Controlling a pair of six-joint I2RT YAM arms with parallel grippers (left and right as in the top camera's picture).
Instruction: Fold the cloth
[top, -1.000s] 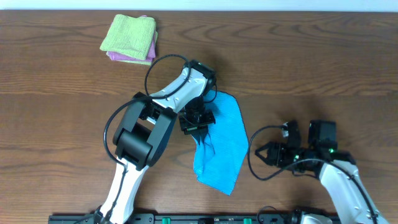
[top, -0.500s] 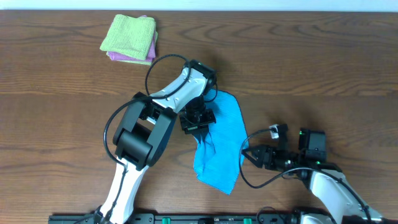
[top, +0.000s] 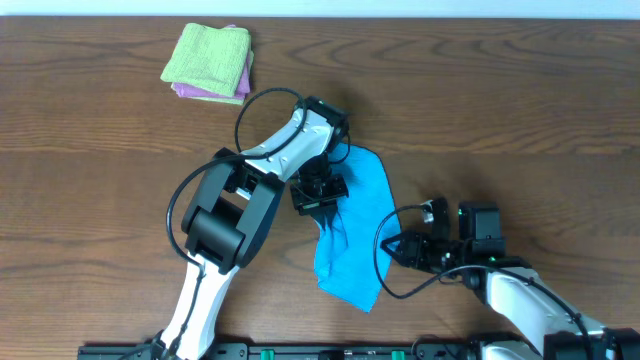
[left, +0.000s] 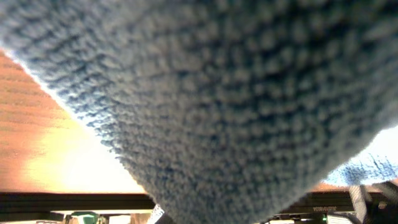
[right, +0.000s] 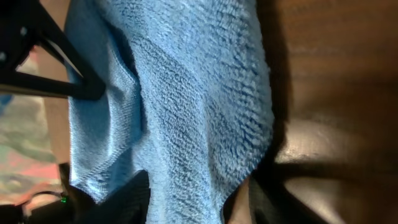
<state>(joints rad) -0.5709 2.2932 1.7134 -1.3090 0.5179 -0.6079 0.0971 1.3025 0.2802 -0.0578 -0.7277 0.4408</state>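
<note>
The sky-blue cloth lies as a long crumpled strip on the wooden table, running from the middle down toward the front. My left gripper is shut on its upper left part and holds that part raised. In the left wrist view the cloth fills nearly the whole picture and hides the fingers. My right gripper is at the cloth's right edge. Its wrist view shows the cloth between its two dark fingers, which stand apart, with a wide stretch of table showing beside the right one.
A lime-green folded cloth sits on a pink one at the back left. A dark rail runs along the table's front edge. Part of the left arm shows black in the right wrist view, above the cloth.
My right arm has slid left across the table to the cloth's right edge, and its jaws have narrowed. The left arm and the raised cloth have stayed put.
</note>
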